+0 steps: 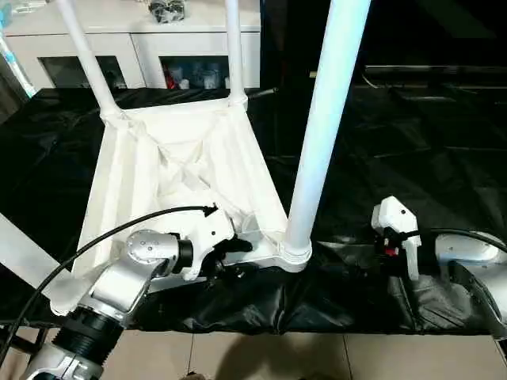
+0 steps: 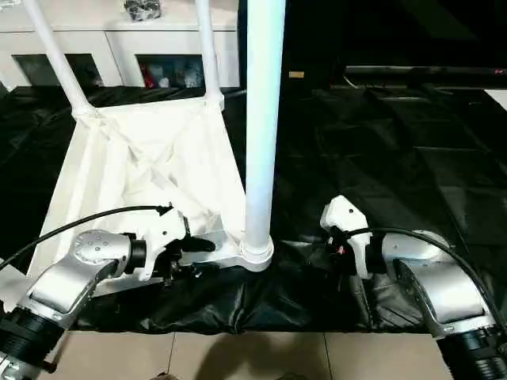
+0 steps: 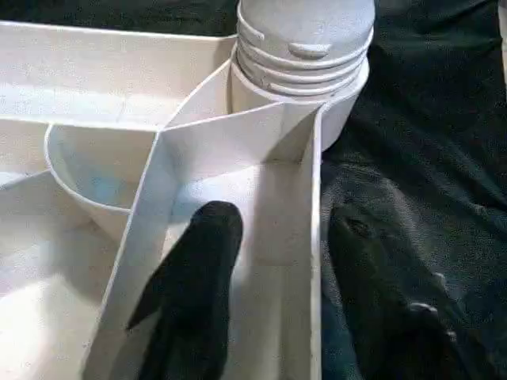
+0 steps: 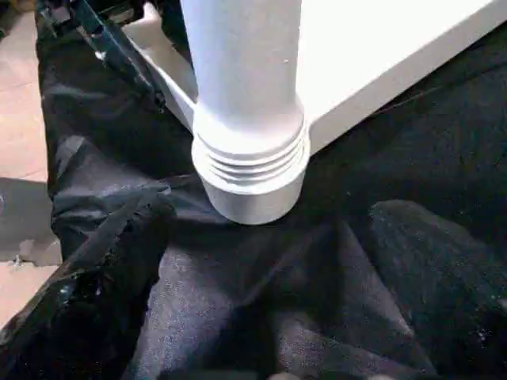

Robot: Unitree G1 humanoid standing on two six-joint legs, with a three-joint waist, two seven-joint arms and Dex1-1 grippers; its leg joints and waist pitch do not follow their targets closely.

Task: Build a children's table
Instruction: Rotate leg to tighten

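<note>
1. The white tabletop (image 1: 182,170) lies upside down on the bench (image 1: 412,142), ribbed underside up, on a black crinkled cover (image 2: 261,297).
2. Legs stand upright in its corner sockets: two at the far corners (image 1: 91,67) (image 1: 234,55), and a thick near leg (image 1: 321,134) in the socket at the near right corner.
3. The left hand (image 3: 273,237) is at the tabletop's near edge just beside that socket; one black finger (image 3: 202,261) sits inside the ribbed channel, the other outside the rim wall, the wall between them, whether pinched I cannot tell.
4. The right hand (image 2: 341,245) hovers just above the cover to the right of the near leg, apart from it, fingers spread wide and empty.
5. Behind the bench stands a white cabinet (image 1: 119,39) with glass doors.
</note>
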